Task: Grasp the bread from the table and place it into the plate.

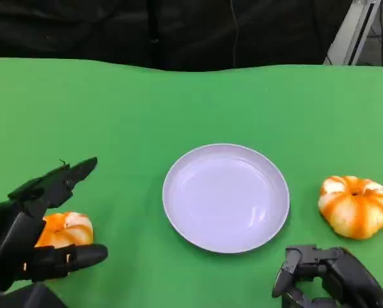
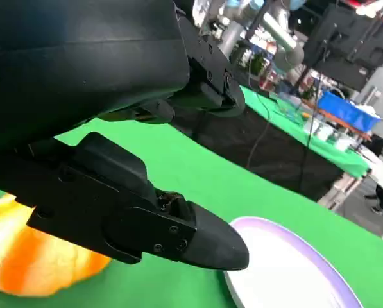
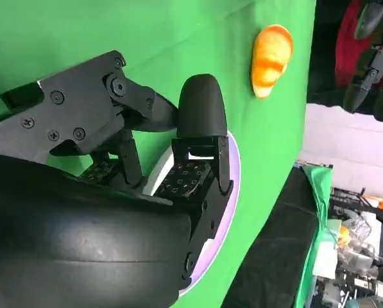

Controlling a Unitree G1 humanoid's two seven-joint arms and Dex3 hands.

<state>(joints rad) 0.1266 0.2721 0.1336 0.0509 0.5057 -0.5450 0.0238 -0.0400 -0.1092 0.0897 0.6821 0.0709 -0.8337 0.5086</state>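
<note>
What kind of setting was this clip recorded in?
Probably a robotics lab or demo hall: the green-covered table looks like a staged test surface, more green tables stand behind it, and another robot arm rises in the background.

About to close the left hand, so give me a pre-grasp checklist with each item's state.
1. Plate free of objects: ok.
2. Left hand fingers spread around left bread: not yet, still above it.
3. Fingers already touching that bread: cannot tell.
4. Path over the table from left bread to plate unobstructed: ok.
5. Right hand away from plate and holding nothing: ok.
6. Right bread lying on the table, apart from the plate: ok.
</note>
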